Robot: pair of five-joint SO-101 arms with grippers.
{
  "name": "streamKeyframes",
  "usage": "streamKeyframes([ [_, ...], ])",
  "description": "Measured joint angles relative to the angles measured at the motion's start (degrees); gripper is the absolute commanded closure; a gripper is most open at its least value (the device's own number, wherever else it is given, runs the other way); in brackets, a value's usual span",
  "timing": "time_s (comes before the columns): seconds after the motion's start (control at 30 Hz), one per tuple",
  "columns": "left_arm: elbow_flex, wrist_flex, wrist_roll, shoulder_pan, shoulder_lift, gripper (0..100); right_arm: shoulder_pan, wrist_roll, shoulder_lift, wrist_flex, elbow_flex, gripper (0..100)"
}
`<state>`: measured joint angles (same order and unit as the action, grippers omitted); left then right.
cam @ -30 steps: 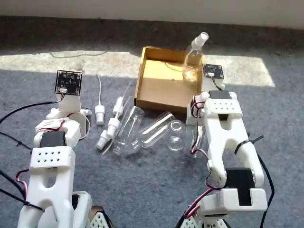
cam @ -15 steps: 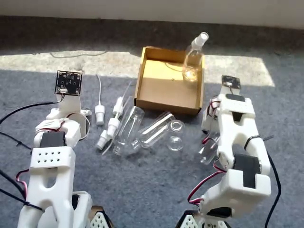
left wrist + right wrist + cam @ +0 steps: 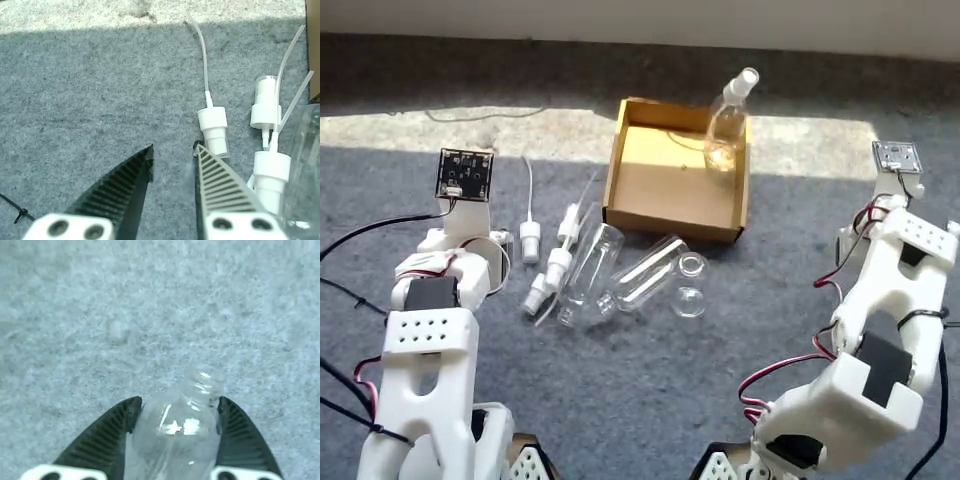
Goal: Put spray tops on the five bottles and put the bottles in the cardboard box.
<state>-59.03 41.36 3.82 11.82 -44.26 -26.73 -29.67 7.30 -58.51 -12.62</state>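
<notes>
A clear bottle (image 3: 185, 440) without a top sits between the fingers of my right gripper (image 3: 178, 402), which is shut on it above bare carpet. The right arm (image 3: 890, 300) is at the far right of the table. One bottle with a spray top (image 3: 725, 125) leans in the far right corner of the cardboard box (image 3: 620, 175). Two topless bottles (image 3: 590, 268) (image 3: 645, 272) (image 3: 690, 285) lie and one stands in front of the box. Several spray tops (image 3: 530, 238) (image 3: 212, 127) lie left of them. My left gripper (image 3: 173, 148) is open just short of the nearest spray top, with nothing between its fingers.
Grey carpet covers the table, with a sunlit strip along the back. The left arm (image 3: 430, 330) stands at the left, close to the spray tops. A box corner (image 3: 315, 50) and a bottle's side (image 3: 305, 165) lie beyond the left gripper.
The right arm has swung from in front of the box out to the right, carrying the clear bottle. The left arm and the other things have not moved.
</notes>
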Motion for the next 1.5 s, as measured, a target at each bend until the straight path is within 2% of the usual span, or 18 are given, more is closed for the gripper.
streamKeyframes([
  [0.2, 0.0, 0.0, 0.0, 0.0, 0.0, 87, -0.8, -4.1, 1.0, -0.1, 0.0, 81.4],
  [0.33, 0.0, 0.0, 0.0, 0.0, 0.0, 87, -0.8, -6.9, 8.1, -3.6, 1.0, 76.7],
  [0.57, -1.1, 0.0, 0.0, 0.0, 0.0, 87, -0.7, -7.5, 13.9, -5.8, 10.3, 76.3],
  [0.67, -1.1, 0.0, 0.0, -0.2, 0.0, 87, -0.7, -6.8, 13.9, -10.0, 11.3, 76.3],
  [0.8, -1.1, 0.0, 0.0, -0.2, 0.0, 87, -0.7, -2.3, 12.9, -14.9, 11.4, 76.2],
  [1.0, -1.1, 0.0, 0.0, -0.3, 0.0, 87, -0.7, 2.1, 11.4, -15.7, 11.4, 67.3],
  [1.5, -1.1, 0.0, 0.0, -0.3, 0.0, 87, -0.7, 3.8, 13.5, -13.8, 11.5, 67.3],
])
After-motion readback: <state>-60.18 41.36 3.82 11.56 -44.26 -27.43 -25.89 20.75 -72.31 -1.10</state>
